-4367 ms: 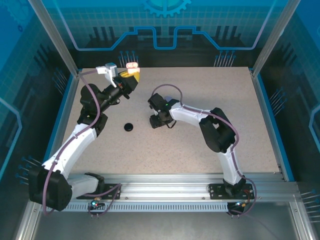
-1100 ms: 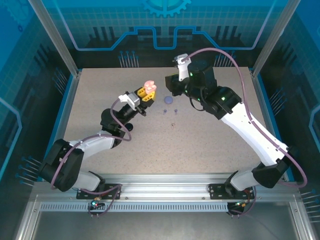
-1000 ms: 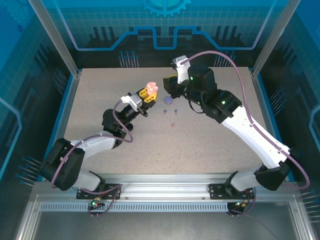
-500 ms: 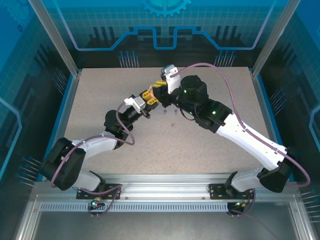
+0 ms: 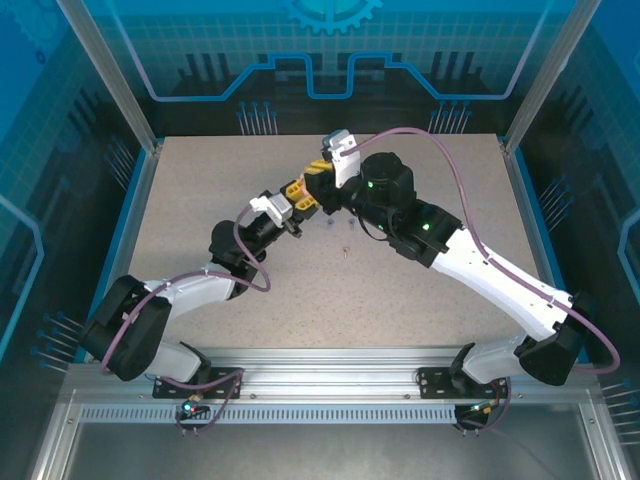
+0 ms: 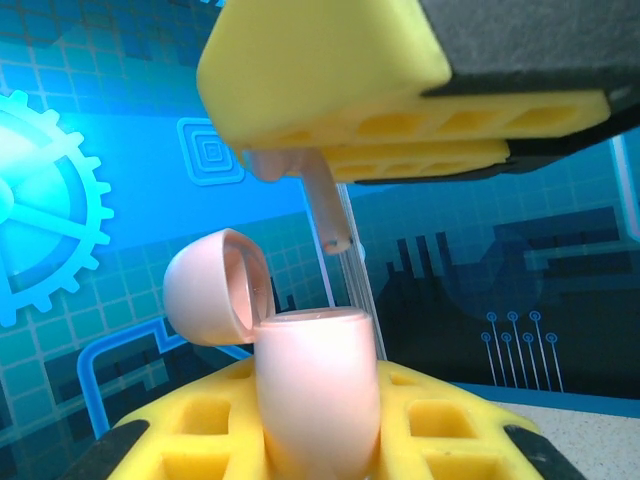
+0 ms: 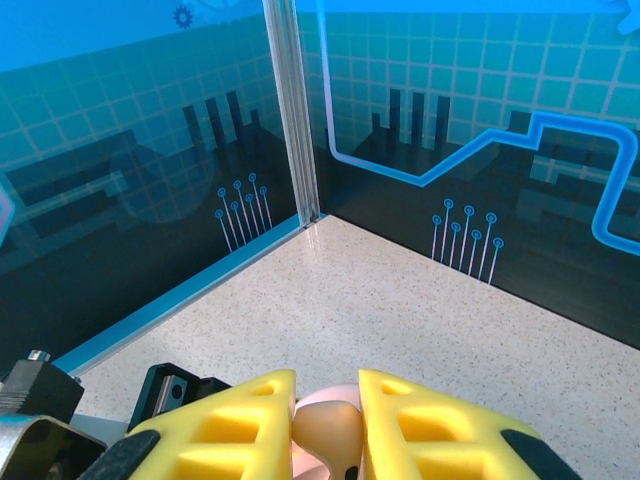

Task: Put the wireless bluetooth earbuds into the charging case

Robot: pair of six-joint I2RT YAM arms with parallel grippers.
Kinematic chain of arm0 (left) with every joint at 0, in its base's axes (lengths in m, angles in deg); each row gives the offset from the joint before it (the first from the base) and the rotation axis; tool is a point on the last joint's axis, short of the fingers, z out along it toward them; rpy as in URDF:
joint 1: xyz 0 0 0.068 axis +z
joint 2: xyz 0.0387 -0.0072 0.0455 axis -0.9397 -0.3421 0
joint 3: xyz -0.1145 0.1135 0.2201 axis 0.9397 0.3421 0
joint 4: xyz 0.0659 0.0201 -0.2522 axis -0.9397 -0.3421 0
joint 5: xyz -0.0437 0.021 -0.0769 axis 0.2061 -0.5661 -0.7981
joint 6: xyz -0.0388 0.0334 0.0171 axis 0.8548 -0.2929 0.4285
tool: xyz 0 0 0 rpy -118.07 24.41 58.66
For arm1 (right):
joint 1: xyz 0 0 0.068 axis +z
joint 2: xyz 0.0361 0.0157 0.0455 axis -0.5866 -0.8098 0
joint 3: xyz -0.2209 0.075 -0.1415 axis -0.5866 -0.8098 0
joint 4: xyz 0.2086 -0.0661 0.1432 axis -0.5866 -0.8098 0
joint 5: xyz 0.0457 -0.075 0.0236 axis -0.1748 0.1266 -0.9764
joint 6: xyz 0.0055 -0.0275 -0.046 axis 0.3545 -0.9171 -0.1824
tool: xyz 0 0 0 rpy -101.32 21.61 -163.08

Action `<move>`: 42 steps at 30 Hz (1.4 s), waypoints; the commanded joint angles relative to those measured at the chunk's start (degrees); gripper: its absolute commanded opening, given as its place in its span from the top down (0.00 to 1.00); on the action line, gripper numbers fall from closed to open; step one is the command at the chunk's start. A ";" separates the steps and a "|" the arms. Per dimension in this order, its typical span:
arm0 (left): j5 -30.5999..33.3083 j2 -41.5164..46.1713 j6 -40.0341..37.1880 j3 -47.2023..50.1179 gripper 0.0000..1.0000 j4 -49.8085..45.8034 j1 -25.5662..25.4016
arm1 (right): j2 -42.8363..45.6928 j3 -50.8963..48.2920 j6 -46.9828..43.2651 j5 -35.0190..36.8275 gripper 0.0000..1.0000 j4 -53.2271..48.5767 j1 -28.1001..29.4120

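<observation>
Setting: a speckled pale surface walled in by blue printed panels, with both arms meeting above its far middle.
Left hand: the left hand is raised off the surface and clamped tight on the body of the pink charging case.
Case: it stands upright between the yellow pads. Its lid is swung open to the left in the left wrist view, and its mouth faces up.
Earbud: a pale pink earbud hangs stem-down just above the mouth. There is a clear gap between the stem tip and the rim.
Right hand: the right hand reaches in from the right, its pads pinched together on the earbud's head.
Loose items: what look like two tiny purple earbuds lie on the surface just right of the meeting hands, too small to read clearly.
Step in hand: this looks like the seating of the pink earbud, with nothing yet in the case.
Doing it well: the stem seems over the opening from the side, but depth is not readable, so line it up with a socket before lowering. Descend straight and slowly with the case held rigid. Steer clear of the open lid, and release only once the earbud sits down inside.
</observation>
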 commanded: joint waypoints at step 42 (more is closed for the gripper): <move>1.83 0.22 -1.43 -1.91 1.00 3.03 -1.14 | 5.67 -1.91 4.59 -4.58 0.83 4.03 -1.53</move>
